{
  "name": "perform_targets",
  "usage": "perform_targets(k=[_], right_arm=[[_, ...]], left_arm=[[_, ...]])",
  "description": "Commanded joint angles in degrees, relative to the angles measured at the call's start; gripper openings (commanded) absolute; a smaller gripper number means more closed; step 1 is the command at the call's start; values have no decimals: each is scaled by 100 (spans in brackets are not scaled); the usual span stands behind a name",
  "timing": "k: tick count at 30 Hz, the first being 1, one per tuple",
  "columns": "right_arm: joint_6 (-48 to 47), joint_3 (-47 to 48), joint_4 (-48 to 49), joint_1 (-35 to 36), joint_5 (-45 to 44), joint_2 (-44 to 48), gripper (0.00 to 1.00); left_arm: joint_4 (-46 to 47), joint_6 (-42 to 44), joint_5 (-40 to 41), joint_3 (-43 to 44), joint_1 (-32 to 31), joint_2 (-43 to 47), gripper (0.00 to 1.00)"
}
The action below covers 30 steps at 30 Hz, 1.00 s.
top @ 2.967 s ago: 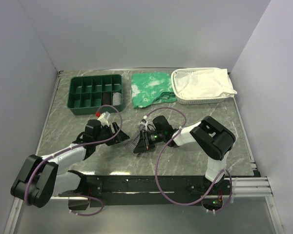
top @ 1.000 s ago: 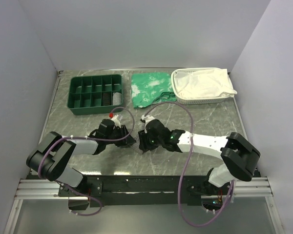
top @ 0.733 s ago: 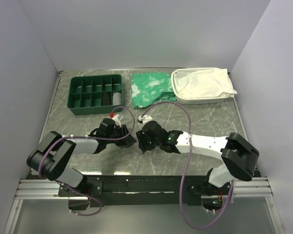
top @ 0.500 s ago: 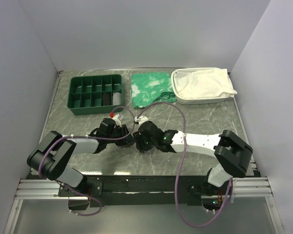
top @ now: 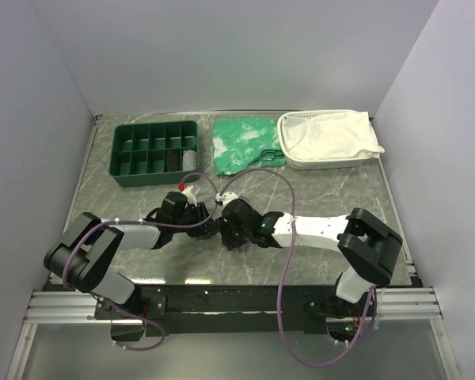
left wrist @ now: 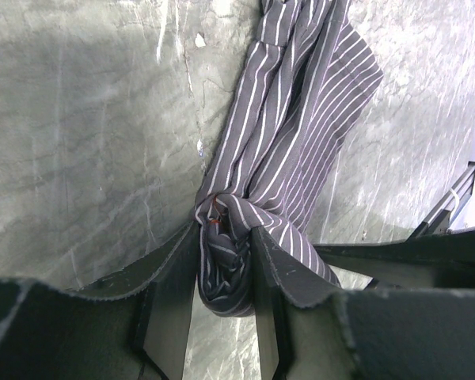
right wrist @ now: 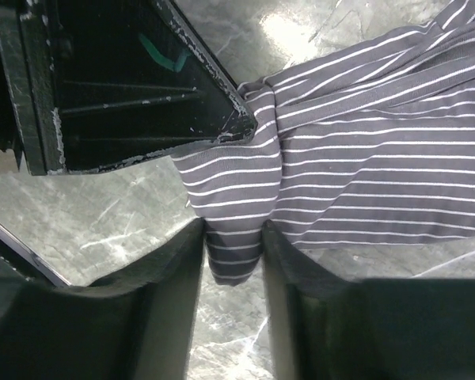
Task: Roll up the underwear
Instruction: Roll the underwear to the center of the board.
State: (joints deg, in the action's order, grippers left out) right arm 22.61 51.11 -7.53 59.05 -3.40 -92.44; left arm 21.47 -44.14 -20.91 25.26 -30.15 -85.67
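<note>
Grey pinstriped underwear lies bunched on the table, about midway along it and nearer the near edge than the far one, between the two arms. The left gripper is clamped on a twisted wad at one end. The right gripper pinches a fold close by, with cloth pressed against both its fingers. The rest of the garment fans out loose and flat on the table.

The rolling looks begun but rough: a knot rather than a neat cylinder. The next move would call for turning the gripped end over onto the loose part under even tension, with care, since the two grippers sit almost against each other.

An orange-red tag peeps from the wad; no lettering on it can be read.
</note>
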Motion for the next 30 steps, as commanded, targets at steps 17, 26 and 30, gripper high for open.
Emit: perform_targets(k=[17,26,30], right_arm=[[1060,-1200,1841,-595,1533,464,8],[1368,-1630,2317,-1140,2334,376,7],[1535,-1745,2484,-1290,2458,324,6]], left_arm=[[-987,116,763,85,-52,744,50],[-1207,63,1159,15,-52,1526,65],[-1005,107,1028,-196,-52,1799,69]])
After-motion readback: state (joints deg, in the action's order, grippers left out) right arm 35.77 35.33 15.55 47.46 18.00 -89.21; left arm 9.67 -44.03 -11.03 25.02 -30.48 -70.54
